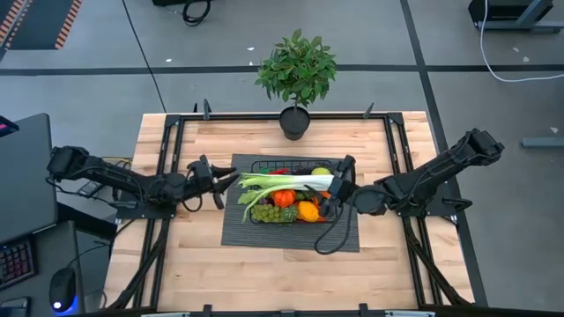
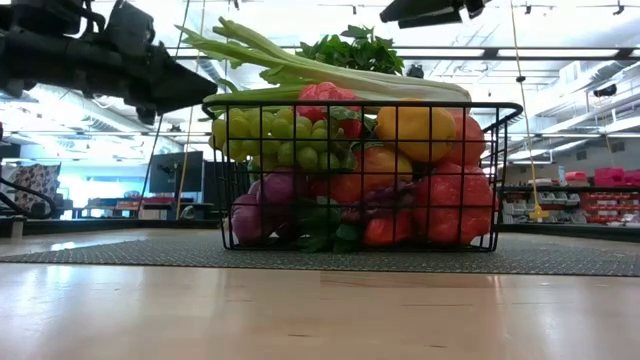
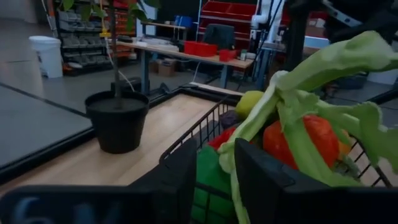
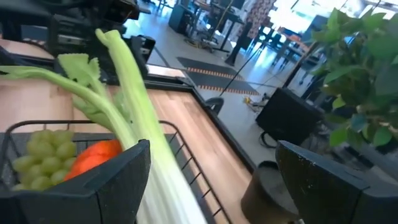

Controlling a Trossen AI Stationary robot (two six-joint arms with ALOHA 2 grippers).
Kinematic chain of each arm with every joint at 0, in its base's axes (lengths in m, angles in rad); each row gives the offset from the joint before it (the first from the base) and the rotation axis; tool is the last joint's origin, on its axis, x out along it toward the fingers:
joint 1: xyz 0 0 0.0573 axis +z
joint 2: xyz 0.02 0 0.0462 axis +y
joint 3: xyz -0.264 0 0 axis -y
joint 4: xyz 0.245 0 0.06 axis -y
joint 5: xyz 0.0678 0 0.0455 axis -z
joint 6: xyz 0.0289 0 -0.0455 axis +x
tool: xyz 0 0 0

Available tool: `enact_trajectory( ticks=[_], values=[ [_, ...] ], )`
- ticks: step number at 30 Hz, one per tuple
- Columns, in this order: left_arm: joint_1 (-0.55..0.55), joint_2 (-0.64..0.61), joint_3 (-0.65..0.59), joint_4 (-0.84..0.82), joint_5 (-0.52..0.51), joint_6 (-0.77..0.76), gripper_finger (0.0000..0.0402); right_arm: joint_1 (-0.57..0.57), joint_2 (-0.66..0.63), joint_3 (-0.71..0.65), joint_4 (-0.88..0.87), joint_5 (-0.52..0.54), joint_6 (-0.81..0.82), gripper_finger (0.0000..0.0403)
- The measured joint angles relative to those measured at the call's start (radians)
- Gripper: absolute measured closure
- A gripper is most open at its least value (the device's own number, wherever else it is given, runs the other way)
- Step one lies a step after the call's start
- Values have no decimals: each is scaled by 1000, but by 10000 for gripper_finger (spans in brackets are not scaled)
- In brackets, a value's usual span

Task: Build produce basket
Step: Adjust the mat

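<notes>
Produce (image 2: 400, 170) fills the basket (image 1: 263, 165), which stands on the dark ribbed mat (image 1: 348, 238) in the middle of the table (image 1: 264, 273), near the potted plant (image 1: 295, 75). On top lies the long leek (image 1: 295, 182), its green leaves passing over the basket's left rim. The left gripper (image 1: 227, 180) is at these leaves, its fingers (image 3: 261, 180) partly closed just short of them. The right gripper (image 1: 339, 189) is at the basket's right end, its fingers wide apart on both sides of the leek's pale stalk, not pressing it.
</notes>
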Motion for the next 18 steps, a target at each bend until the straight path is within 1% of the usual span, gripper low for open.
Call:
enact_trajectory(
  ticks=[3, 6, 10, 14, 16, 18],
  values=[
    [1, 0, 0, -11, 3, 1, 291, -16, 0, 0, 12, 0, -31, 54],
    [2, 0, 0, -25, 3, 2, 297, -37, 0, 0, 5, -5, -26, 54],
    [2, 0, 0, -32, 4, 3, 304, -59, 0, 0, -12, -53, -9, 54],
    [2, 0, 0, -65, 17, -4, 311, -64, 0, 0, -19, -46, -8, 54],
    [9, 0, 0, -119, 21, -34, 313, -64, 0, 0, -17, -45, -8, 54],
    [22, 1, 0, -186, 20, -113, 315, -61, 0, 0, -16, -44, -7, 54]
  ],
)
